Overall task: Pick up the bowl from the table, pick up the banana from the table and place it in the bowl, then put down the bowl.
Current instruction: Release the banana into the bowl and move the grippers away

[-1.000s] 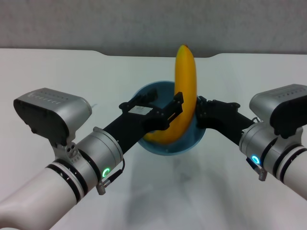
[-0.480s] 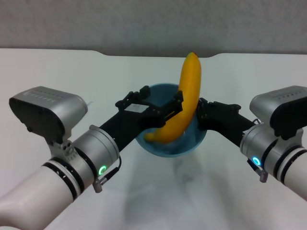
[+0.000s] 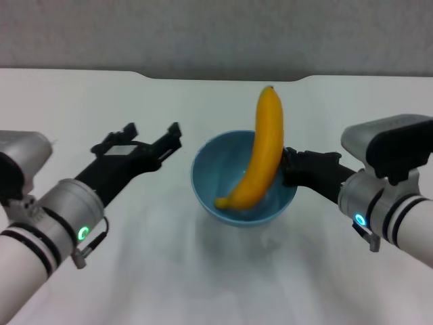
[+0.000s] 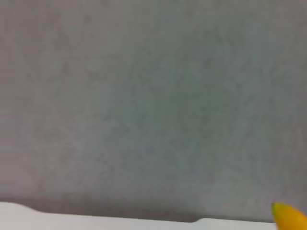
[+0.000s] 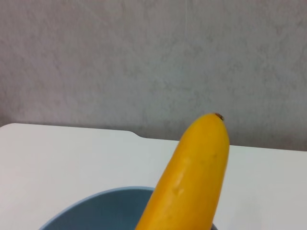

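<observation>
Left tool [image 3: 154,139] sits at 9 o'clock of the bowl [image 3: 242,203], fingers spread, gripping nothing, clear of the rim. Bowl is mid-counter [image 3: 203,284], light blue. Banana [image 3: 260,152] stands in it, lower end on the bowl floor, upper part leaning on the rim toward 1 o'clock, tip well above the rim. Right tool [image 3: 287,169] is at 3 o'clock, clamped on the bowl's rim.

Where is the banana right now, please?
In the head view the banana stands propped in the bowl at table centre, leaning on its right rim beside the right claw.
</observation>
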